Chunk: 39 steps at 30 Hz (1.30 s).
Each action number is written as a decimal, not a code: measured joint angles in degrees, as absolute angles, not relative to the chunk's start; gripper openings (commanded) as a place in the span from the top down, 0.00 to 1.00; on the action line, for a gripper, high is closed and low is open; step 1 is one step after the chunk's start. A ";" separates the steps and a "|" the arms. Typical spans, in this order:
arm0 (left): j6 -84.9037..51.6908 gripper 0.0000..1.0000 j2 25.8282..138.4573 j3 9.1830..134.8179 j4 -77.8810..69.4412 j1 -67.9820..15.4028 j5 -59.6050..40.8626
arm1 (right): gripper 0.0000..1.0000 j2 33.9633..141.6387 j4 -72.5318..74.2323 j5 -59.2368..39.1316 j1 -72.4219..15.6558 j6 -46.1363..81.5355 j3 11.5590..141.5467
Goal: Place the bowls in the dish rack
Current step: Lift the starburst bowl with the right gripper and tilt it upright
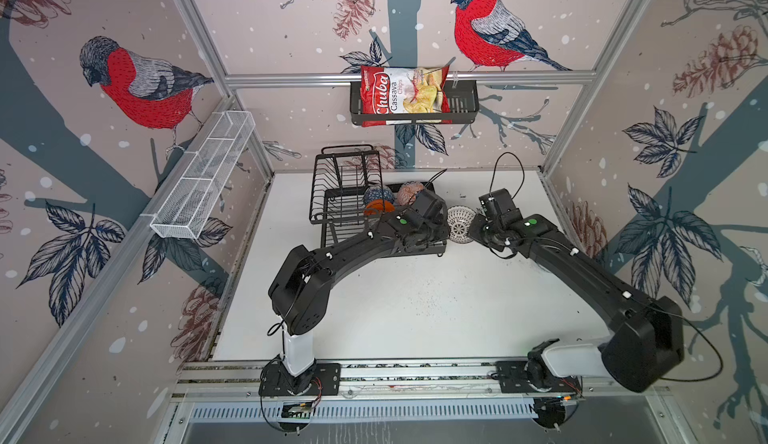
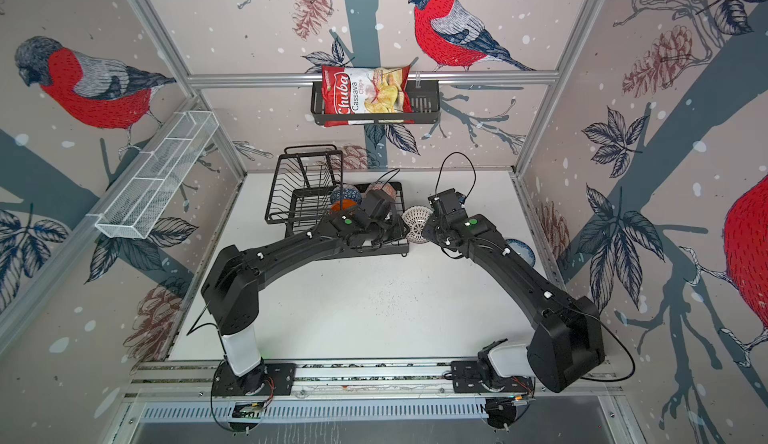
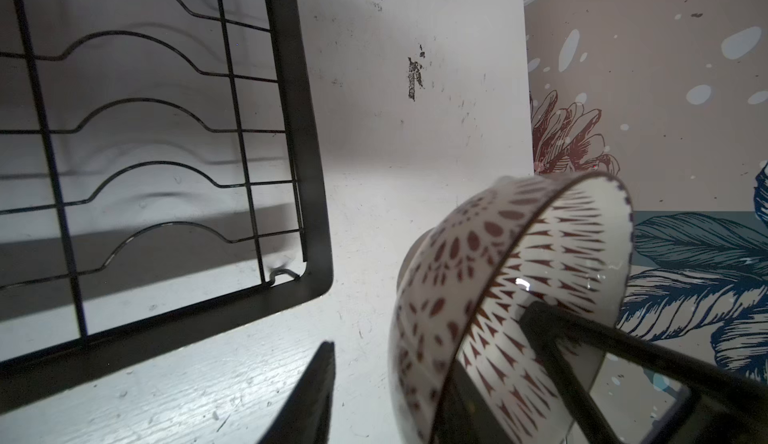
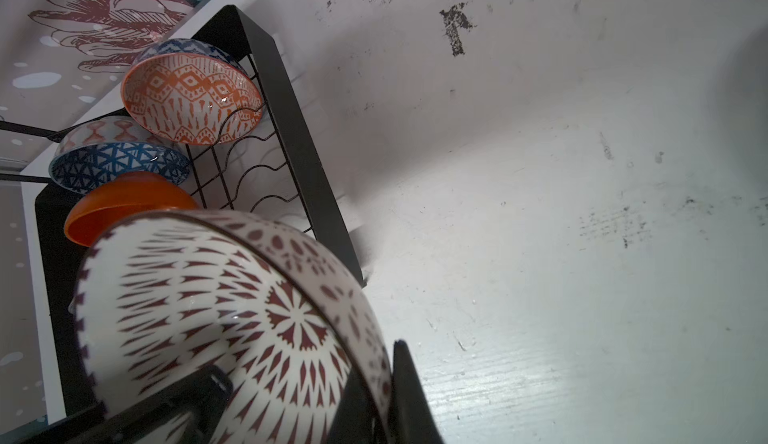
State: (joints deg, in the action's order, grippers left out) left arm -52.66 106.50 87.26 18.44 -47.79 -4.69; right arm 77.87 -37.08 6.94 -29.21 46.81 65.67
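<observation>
Off the dish rack's right end: the white lattice bowl [image 1: 460,223] is held tipped on edge above the table [image 1: 415,296], just beside the dish rack [image 1: 347,163] and outside its frame.
Right gripper: the right gripper [image 4: 307,363] is clamped on the lattice bowl's wall, with one finger inside the bowl and one against its outside.
Left gripper: the left gripper [image 3: 432,325] is set astride another part of the same rim. One finger is seen inside the bowl and the other stands clear of the outer wall, so the jaws are parted and nothing is gripped yet.
Rack contents: three bowls are lodged on edge in the rack's lower tier. These are the orange-and-white patterned bowl [image 4: 191,97], the dark-blue geometric bowl [image 4: 120,167] and the plain orange bowl [image 4: 124,209].
Left over: a blue-toned bowl [image 2: 523,250] is seen on the table well to the right of the rack, half hidden by the right arm.
Step in hand: a handover of the lattice bowl from the right gripper to the left is judged to be under way.
Next move: the left jaws need to be closed on the wall before the right grip is let go. The bowl can then be carried over the rack's frame and lowered on edge into a free wavy slot.
</observation>
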 measured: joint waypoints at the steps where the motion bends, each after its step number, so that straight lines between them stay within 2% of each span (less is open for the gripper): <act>1: -52.73 0.87 106.76 87.44 18.24 -47.79 -4.78 | 0.99 77.87 -37.04 6.92 -29.43 46.94 65.60; 2: -53.34 0.98 107.04 87.59 18.22 -47.79 -4.97 | 0.99 77.82 -36.82 6.87 -29.76 47.42 65.43; 3: -54.02 1.00 107.35 87.79 18.24 -47.79 -4.49 | 0.99 77.80 -37.10 6.66 -30.24 47.86 65.21; 10: -52.62 1.00 108.03 88.66 20.45 -47.59 -4.25 | 0.94 78.04 -36.82 9.17 -32.73 49.91 64.71; 15: -52.60 1.00 107.55 88.44 20.64 -47.59 -4.01 | 0.80 78.11 -36.53 9.32 -32.99 51.09 64.77; 29: -52.64 1.00 101.38 80.82 17.19 -47.66 1.02 | 0.55 78.02 -34.59 7.66 -33.28 52.42 65.39; 35: -50.94 1.00 100.75 79.94 14.15 -47.66 4.08 | 0.27 77.71 -35.05 7.70 -32.95 52.60 67.46; 38: -49.17 1.00 100.75 79.92 12.64 -47.66 5.34 | 0.01 77.32 -35.44 7.73 -32.56 52.73 69.01; 39: -48.93 1.00 100.75 79.92 11.99 -47.66 6.13 | 0.00 77.17 -35.75 7.79 -32.42 52.77 69.73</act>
State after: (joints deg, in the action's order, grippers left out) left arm -48.93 100.75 79.92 11.99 -47.66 6.13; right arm 77.17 -35.75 7.79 -32.42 52.77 69.73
